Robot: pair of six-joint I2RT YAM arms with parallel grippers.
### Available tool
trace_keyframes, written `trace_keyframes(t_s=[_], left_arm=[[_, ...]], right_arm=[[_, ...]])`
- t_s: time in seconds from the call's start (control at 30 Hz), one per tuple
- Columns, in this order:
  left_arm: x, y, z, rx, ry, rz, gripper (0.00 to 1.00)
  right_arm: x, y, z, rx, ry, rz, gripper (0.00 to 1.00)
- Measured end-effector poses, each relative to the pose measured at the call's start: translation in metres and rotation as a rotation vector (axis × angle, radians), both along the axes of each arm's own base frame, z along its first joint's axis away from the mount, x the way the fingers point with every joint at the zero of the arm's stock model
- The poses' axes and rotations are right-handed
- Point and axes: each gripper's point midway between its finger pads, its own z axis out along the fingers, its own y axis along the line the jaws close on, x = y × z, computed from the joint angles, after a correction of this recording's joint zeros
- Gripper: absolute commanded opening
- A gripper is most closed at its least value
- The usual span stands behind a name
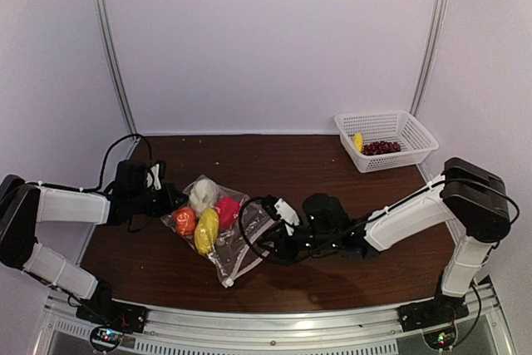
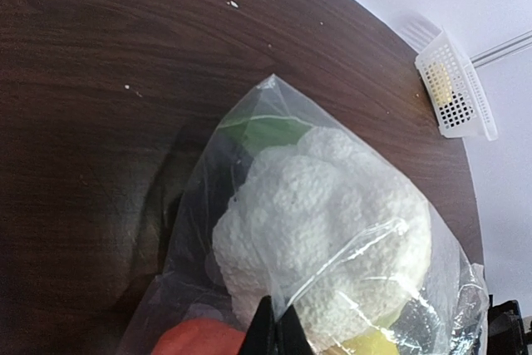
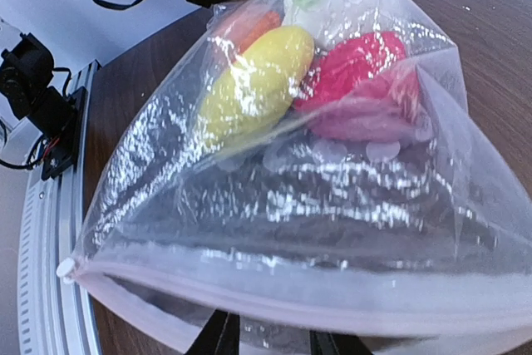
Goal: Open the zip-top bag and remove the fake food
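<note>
The zip-top bag (image 1: 239, 247) lies on the brown table, its pinkish-white zip strip (image 3: 291, 297) facing my right gripper. Inside are a white cauliflower (image 1: 202, 194), an orange piece (image 1: 185, 221), a yellow piece (image 1: 207, 230) and a red piece (image 1: 227, 211). My left gripper (image 1: 173, 199) is shut on the bag's film at its closed end, right beside the cauliflower (image 2: 324, 222). My right gripper (image 1: 278, 218) is at the bag's mouth, its fingers apart under the zip strip in the right wrist view (image 3: 274, 342). The zip looks open.
A white mesh basket (image 1: 416, 135) stands at the back right and holds a yellow piece (image 1: 357, 140) and a dark purple grape cluster (image 1: 381, 148). It also shows in the left wrist view (image 2: 455, 89). Black cables loop beside both grippers.
</note>
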Motion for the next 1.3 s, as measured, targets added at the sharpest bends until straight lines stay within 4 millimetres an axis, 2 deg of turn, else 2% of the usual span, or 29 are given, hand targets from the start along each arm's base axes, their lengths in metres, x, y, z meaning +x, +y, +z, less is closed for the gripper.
trace_keyframes(t_s=[0.23, 0.4, 0.5, 0.67, 0.83, 1.07, 1.13, 1.3], left_arm=[[-0.002, -0.002, 0.000, -0.018, -0.002, -0.009, 0.00], [-0.005, -0.002, -0.003, -0.030, -0.001, -0.010, 0.00], [-0.006, -0.003, -0.004, -0.042, -0.002, -0.013, 0.00], [-0.006, -0.006, -0.004, -0.061, -0.006, -0.023, 0.00], [-0.007, -0.007, -0.007, -0.070, -0.006, -0.028, 0.00], [-0.009, -0.013, -0.010, -0.074, -0.002, -0.038, 0.00], [-0.012, -0.019, -0.013, -0.075, 0.007, -0.042, 0.00], [-0.018, -0.034, -0.017, -0.053, 0.006, -0.013, 0.00]], right_arm=[[0.022, 0.032, 0.008, 0.092, 0.038, -0.055, 0.27], [0.031, 0.050, -0.001, 0.139, 0.109, -0.081, 0.26], [0.037, 0.059, -0.008, 0.182, 0.171, -0.094, 0.26], [0.049, 0.060, -0.020, 0.259, 0.278, -0.128, 0.27], [0.059, 0.070, -0.021, 0.344, 0.365, -0.140, 0.29], [0.060, 0.088, -0.011, 0.453, 0.457, -0.110, 0.37], [0.057, 0.093, -0.010, 0.466, 0.479, -0.098, 0.43], [0.051, 0.099, -0.008, 0.476, 0.512, -0.089, 0.48]])
